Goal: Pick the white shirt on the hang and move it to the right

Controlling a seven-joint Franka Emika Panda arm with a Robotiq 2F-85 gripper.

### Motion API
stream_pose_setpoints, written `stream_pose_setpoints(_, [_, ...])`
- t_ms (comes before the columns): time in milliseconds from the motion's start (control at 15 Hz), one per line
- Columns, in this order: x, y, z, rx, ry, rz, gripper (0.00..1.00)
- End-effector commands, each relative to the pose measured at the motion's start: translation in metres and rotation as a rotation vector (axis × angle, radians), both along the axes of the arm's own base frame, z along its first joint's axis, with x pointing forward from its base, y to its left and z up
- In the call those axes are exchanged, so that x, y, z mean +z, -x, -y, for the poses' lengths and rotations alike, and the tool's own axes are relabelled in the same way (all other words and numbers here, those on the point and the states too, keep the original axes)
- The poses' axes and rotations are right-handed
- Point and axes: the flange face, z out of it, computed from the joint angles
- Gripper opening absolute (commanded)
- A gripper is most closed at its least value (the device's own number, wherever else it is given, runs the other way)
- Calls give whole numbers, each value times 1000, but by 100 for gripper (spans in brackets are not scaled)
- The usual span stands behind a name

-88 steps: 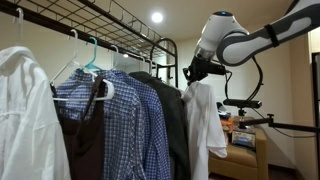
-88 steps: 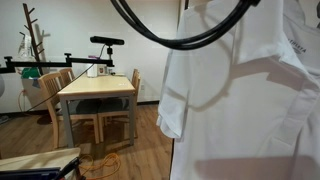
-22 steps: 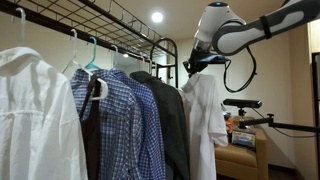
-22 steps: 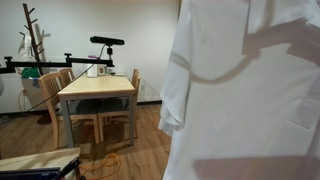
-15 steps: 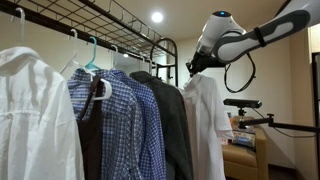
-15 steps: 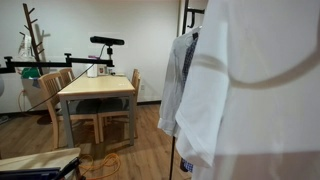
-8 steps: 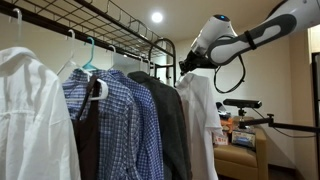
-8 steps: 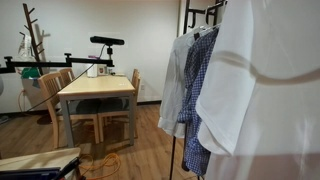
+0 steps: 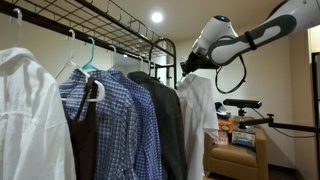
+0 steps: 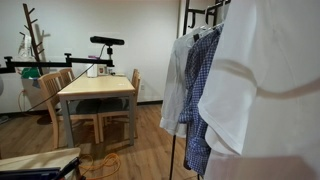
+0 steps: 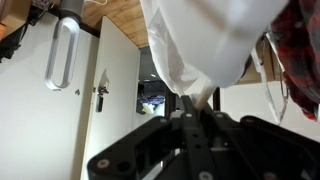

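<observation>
Jacket (image 9: 168, 120) beside white shirt (image 9: 200, 112), checked shirts (image 9: 125, 120) beyond

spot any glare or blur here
in an exterior view the ceiling lamp glares; in an exterior view close white cloth fills the right, out of focus; in the wrist view the gripper is dark against the bright white shirt

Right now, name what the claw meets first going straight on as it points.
The white shirt: the claw is shut on its fabric, which hangs directly ahead in the wrist view. Behind it, I cannot tell.
</observation>
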Motion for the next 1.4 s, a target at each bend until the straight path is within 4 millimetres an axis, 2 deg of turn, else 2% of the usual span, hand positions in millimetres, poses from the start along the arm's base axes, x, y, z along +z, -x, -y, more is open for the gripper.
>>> stream_pose_setpoints(0, [4, 11, -6, 9, -7, 9, 9])
stream_pose_setpoints(200, [7, 20, -11, 5, -13, 6, 9])
stream_pose_setpoints(467, [12, 50, -19, -42, -21, -9, 9])
stream_pose_setpoints(600, [20, 72, -20, -108, 1, -26, 9])
stream_pose_setpoints(800, [29, 88, -33, -124, 5, -46, 9])
stream_pose_setpoints(933, [36, 88, -43, -53, 8, -12, 9])
stream_pose_setpoints(1067, [38, 77, -53, 26, -10, 22, 9])
stream_pose_setpoints(1333, [28, 57, -65, 150, -54, 52, 9])
